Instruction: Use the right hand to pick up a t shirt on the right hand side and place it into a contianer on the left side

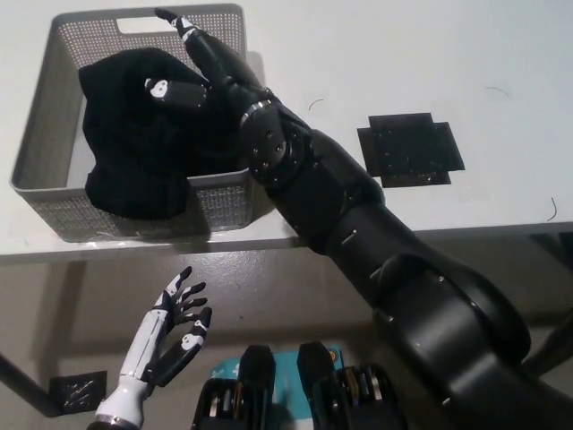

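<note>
A black t-shirt (134,134) lies bunched in the grey mesh basket (45,107) at the table's left, with part of it draped over the near wall. My black right hand (192,67) hovers over the basket's right side, open with fingers spread, just above the shirt and not gripping it. The black right arm crosses the table from the bottom right. My white left hand (170,327) rests open below the table's front edge at the lower left.
A black flat patch (410,148) lies on the white table (358,54) to the right of the arm. The table's front edge (501,231) runs across the middle of the view.
</note>
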You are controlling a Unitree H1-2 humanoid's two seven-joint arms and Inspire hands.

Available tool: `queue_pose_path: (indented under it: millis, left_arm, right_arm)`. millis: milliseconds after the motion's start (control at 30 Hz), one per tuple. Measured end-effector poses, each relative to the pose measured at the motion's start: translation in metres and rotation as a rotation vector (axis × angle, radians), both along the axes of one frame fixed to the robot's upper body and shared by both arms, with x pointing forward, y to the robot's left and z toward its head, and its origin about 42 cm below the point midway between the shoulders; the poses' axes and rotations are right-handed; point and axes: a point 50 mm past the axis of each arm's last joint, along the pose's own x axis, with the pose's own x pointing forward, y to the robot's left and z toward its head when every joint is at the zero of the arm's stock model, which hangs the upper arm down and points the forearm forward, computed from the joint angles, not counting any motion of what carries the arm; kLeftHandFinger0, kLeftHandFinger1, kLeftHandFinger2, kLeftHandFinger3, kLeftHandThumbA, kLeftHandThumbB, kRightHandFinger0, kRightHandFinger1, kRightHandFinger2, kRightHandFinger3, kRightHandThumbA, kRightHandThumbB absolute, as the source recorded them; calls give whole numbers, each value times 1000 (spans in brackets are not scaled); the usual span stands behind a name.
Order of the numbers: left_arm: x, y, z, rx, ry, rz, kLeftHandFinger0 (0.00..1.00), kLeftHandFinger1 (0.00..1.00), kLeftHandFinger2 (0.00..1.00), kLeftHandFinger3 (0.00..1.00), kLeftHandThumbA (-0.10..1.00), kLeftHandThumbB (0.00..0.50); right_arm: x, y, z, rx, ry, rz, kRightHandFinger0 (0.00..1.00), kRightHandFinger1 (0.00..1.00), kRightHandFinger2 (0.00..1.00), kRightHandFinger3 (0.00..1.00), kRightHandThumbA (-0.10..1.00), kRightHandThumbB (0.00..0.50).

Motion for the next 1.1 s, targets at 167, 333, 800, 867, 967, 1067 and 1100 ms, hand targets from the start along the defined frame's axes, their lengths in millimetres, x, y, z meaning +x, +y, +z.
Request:
queue_pose_path:
  millis: [167,333,800,867,967,1067,1100]
  left_arm:
    - [-1,-1,0,-3,1,0,740,799,882,1000,636,323]
    - [-6,-2,-5,-8,16,4,747,803,882,1000,685,324]
    - [-10,-1,-10,-8,33,8,775,803,889,1000,668,286]
    - [-10,-1,-10,-8,34,8,771,806,897,1000,668,288]
    - [-11,0,-11,-8,37,9,751,792,890,1000,695,308]
    - [-12,0,-12,-8,40,10,707,778,879,1000,705,316]
    - [-12,0,-12,-8,40,10,694,773,875,1000,698,314]
  right_arm:
    - [6,-12,16,-22,-29,12,1000,1000,1000,1000,756,500]
    - [4,-28,38,-22,-128,35,1000,1000,1000,1000,744,500]
    - [-26,-111,27,31,-261,17,1000,1000,1000,1000,718,458]
    - [-34,-124,18,37,-265,8,1000,1000,1000,1000,711,440]
    - [-48,-145,2,43,-263,-10,1000,1000,1000,1000,702,395]
    - [-66,-169,-17,46,-255,-35,1000,1000,1000,1000,748,320]
    - [-70,-176,-22,45,-250,-42,1000,1000,1000,1000,840,292]
